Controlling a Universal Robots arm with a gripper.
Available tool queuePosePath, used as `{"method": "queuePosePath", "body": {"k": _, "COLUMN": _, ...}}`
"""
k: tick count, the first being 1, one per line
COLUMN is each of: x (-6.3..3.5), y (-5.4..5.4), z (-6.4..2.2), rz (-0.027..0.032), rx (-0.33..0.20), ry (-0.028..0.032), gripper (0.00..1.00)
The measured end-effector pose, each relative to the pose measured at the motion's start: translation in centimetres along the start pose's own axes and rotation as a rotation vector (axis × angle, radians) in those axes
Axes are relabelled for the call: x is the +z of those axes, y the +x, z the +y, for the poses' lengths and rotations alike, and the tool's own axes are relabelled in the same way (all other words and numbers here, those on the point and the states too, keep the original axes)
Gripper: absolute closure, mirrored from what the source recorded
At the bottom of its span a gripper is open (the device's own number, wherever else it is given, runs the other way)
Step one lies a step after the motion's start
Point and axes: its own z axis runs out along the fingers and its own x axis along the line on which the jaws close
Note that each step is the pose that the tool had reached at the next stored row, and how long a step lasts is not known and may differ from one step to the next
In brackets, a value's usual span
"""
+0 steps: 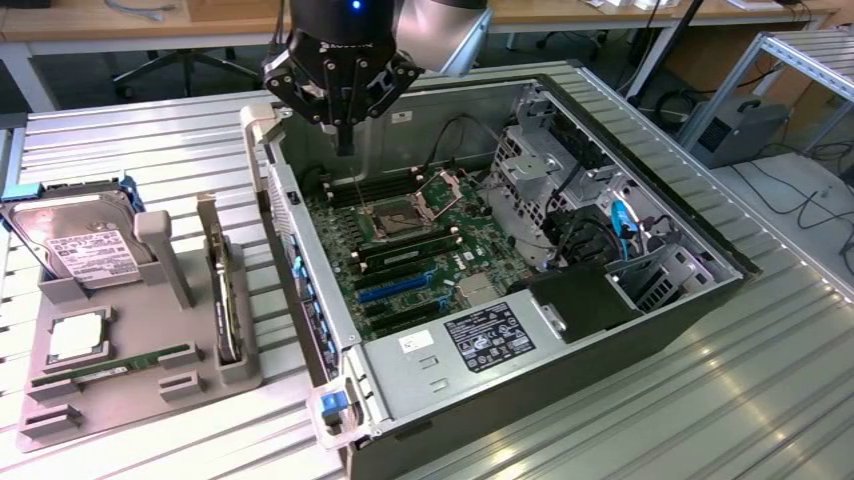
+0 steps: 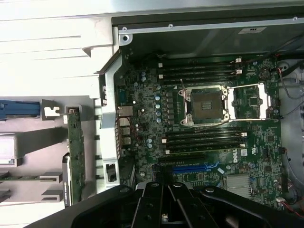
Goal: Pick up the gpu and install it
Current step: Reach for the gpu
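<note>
The gpu [image 1: 224,290] stands on its edge in a slot of the grey holder [image 1: 100,410], at the exterior view's left of the open computer case [image 1: 441,400]. The wrist view shows the gpu [image 2: 75,152] edge-on as a narrow green board. My gripper [image 1: 344,135] hangs shut above the case's rear corner, over the motherboard [image 1: 414,250], with nothing between its fingers. It is well apart from the gpu. In the wrist view the gripper [image 2: 164,199] points down at the motherboard [image 2: 213,123] near a blue expansion slot [image 2: 190,167].
The holder also carries a silver hard drive [image 1: 87,250], a cpu chip [image 1: 78,335] and a memory stick [image 1: 120,365]. Inside the case are the open cpu socket [image 1: 400,215], a drive cage [image 1: 534,180] and cables [image 1: 621,225]. Everything sits on a slatted metal table [image 1: 667,420].
</note>
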Motion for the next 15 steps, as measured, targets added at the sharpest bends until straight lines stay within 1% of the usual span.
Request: {"method": "queuePosePath", "body": {"k": 15, "x": -0.01, "y": 0.33, "z": -0.03, "rz": 0.0, "rx": 0.0, "ry": 0.0, "gripper": 0.89}}
